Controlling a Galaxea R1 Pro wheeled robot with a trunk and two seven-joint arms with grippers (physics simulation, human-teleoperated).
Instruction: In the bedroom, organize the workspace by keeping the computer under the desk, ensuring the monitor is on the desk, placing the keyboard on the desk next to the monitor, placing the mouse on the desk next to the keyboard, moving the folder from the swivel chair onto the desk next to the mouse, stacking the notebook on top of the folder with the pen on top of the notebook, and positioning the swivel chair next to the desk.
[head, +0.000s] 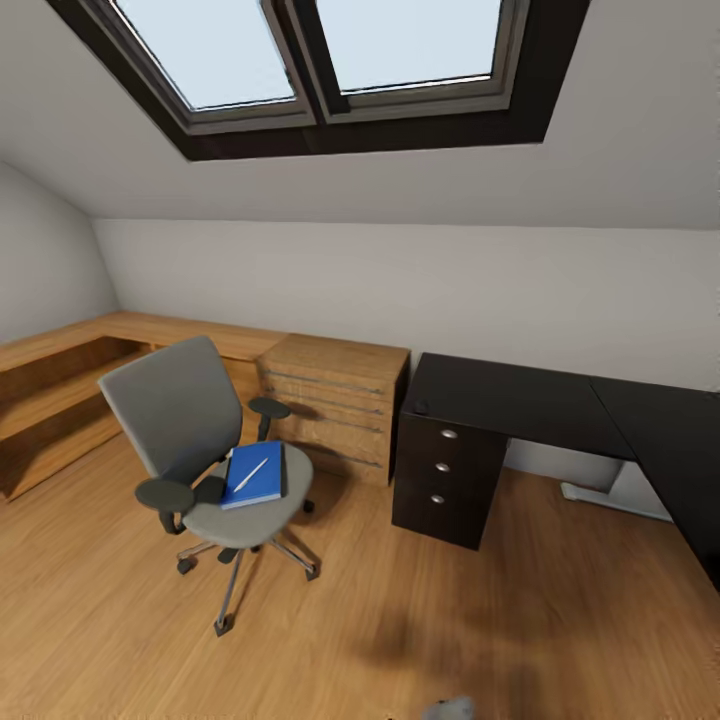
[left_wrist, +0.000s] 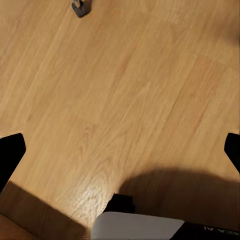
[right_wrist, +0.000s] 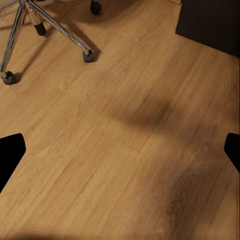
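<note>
- While the left tool (left_wrist: 120, 145) hangs over bare wooden floor (left_wrist: 125, 90), its two dark fingertips sit at opposite edges of the left wrist view, spread wide, holding and touching nothing.
- The right tool (right_wrist: 120, 145) is likewise spread wide over the floor, its fingertips far apart and nothing between them.
- In the right wrist view the chair's metal star base (right_wrist: 45, 25) with its casters lies ahead of the tool, well apart from it, and a dark corner of the drawer unit (right_wrist: 210, 22) shows nearby.
- One caster (left_wrist: 80, 7) appears at the far edge of the left wrist view.
- The chair (head: 200, 450) stands on the floor in the head view, grey with round black armrests, turned partly toward the table and near its drawer end, not touching it.
- The folder (head: 255, 475) lies flat on the seat, bright blue.
- The pen (head: 250, 472), thin and white, lies slantwise on top of the folder.
- The table (head: 520, 400) has a glossy black L-shaped top running along the wall and toward the right edge of the head view.
- Its dark three-drawer unit (head: 445, 470) with silver knobs stands at the left end.
- A small dark object (head: 421, 407) rests on the table's near left corner; what it is cannot be told.
- A wooden drawer chest (head: 335, 405) stands just beside the table's left end.
</note>
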